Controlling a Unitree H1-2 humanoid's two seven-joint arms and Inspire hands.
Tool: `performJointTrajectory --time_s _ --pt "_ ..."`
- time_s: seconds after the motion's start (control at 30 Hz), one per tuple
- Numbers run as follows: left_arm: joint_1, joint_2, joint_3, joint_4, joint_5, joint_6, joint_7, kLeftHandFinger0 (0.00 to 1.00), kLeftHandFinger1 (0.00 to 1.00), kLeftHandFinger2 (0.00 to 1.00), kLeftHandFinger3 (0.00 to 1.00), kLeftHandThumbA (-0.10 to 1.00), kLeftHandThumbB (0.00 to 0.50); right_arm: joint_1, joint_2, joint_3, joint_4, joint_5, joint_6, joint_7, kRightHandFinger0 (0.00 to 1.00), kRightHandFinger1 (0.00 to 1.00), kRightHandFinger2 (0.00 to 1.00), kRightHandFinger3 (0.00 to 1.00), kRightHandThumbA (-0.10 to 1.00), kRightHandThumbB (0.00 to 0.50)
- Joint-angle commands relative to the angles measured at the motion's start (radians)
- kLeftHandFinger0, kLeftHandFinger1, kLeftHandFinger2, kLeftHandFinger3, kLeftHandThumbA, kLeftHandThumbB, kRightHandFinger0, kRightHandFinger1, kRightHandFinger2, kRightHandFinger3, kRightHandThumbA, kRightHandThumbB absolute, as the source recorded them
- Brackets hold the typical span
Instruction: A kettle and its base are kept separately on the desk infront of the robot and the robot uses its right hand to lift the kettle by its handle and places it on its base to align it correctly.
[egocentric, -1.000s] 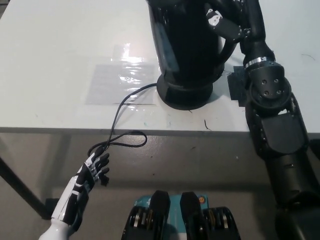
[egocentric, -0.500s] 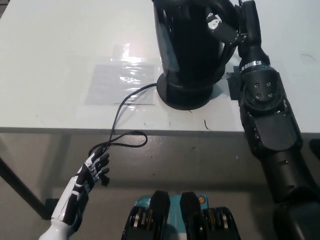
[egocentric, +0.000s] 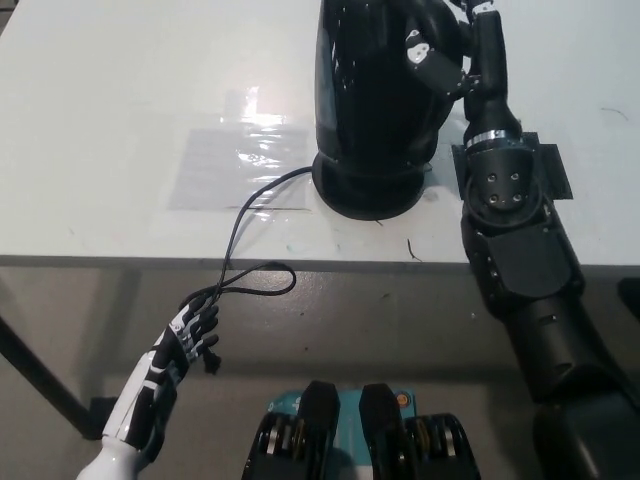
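Desk (egocentric: 120, 120) is lying bare and wide to the left, its near edge running just below the base (egocentric: 368, 190). Glossy black kettle (egocentric: 375, 80) is being lowered onto the base, far centre. Right hand (egocentric: 440, 50) is grasping the kettle handle. Left hand (egocentric: 190, 335) is hanging below the desk edge, fingers loosely apart.

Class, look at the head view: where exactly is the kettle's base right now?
The base sits on the white desk near its front edge, centre-right, directly under the kettle, with its cord trailing off the edge.
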Motion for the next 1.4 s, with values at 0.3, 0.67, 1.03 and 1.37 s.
performJointTrajectory --time_s 0.3,0.67,1.03,1.37 --pt "-0.007 0.028 0.01 -0.025 0.0 -0.024 -0.017 1.0 1.0 1.0 1.0 1.0 0.086 0.084 0.07 -0.023 -0.138 0.048 -0.11 -0.018 0.0 0.26 0.69 0.77 -0.1 0.109" --pt "-0.011 0.033 0.007 -0.011 0.002 -0.045 -0.019 1.0 1.0 1.0 1.0 1.0 0.044 0.177 0.079 -0.016 -0.204 0.058 -0.116 0.01 0.0 0.32 0.77 0.8 -0.1 0.089" --pt "-0.021 0.034 0.01 -0.013 -0.009 -0.037 -0.021 1.0 1.0 1.0 1.0 1.0 0.06 0.214 0.071 -0.016 -0.214 0.063 -0.107 0.017 0.0 0.31 0.76 0.81 -0.1 0.101" --pt "-0.031 0.039 0.009 -0.013 -0.001 -0.037 -0.02 1.0 1.0 1.0 1.0 1.0 0.08 0.203 0.053 0.015 -0.187 0.005 -0.125 0.003 0.0 0.37 0.78 0.82 -0.1 0.111"
